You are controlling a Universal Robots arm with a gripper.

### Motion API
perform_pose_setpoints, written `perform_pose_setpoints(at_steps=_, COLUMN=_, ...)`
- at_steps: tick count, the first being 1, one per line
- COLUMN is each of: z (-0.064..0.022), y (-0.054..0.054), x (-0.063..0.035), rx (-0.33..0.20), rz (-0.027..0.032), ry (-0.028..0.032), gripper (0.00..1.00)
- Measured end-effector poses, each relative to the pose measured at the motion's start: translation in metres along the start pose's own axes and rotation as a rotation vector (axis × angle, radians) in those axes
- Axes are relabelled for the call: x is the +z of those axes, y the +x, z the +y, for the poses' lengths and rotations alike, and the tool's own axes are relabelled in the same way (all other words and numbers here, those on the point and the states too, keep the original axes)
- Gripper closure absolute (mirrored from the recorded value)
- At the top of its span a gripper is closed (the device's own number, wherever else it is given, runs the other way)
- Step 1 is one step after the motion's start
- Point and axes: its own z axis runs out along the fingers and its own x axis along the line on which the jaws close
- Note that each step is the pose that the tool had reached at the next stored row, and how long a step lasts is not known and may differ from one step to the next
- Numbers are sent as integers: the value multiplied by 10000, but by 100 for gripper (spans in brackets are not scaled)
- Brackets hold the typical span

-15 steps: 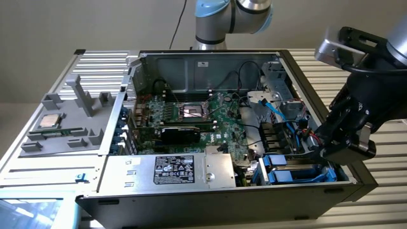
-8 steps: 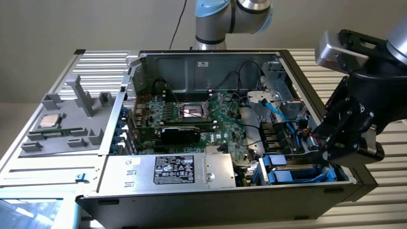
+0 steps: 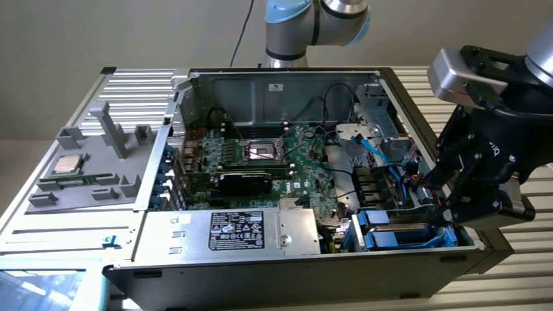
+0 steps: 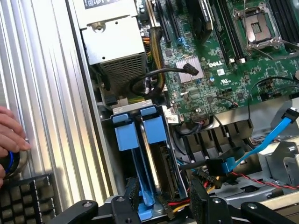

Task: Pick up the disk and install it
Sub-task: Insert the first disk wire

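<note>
The disk [image 4: 150,161] stands on edge in the drive bay at the front corner of the open computer case, silver metal between blue carrier rails with two blue tabs. In the exterior view the disk [image 3: 399,232] sits at the case's front, on that view's right. My gripper [image 4: 166,205] is open, its black fingers [image 4: 132,199] either side of the carrier's end, with a gap and loose wires showing on one side. Seen from outside, my gripper [image 3: 442,210] hangs just above the bay.
A silver labelled power-supply box [image 3: 237,231] lies beside the bay, with the green motherboard [image 3: 285,162] behind it. A blue cable [image 4: 261,142] and black wires run close to the bay. A CPU chip [image 3: 69,164] rests on the grey tray. A person's hand [image 4: 10,135] lies on the ribbed table near a keyboard [image 4: 23,200].
</note>
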Motion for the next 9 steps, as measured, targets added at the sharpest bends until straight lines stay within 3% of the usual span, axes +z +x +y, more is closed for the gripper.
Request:
perform_pose_setpoints(at_steps=3, z=-2, y=-1, x=5, rx=-529, rz=-9, ry=18, gripper=44)
perform_pose_setpoints(at_steps=9, z=-2, y=0, x=22, rx=-1518, rz=-176, ry=-22, gripper=44)
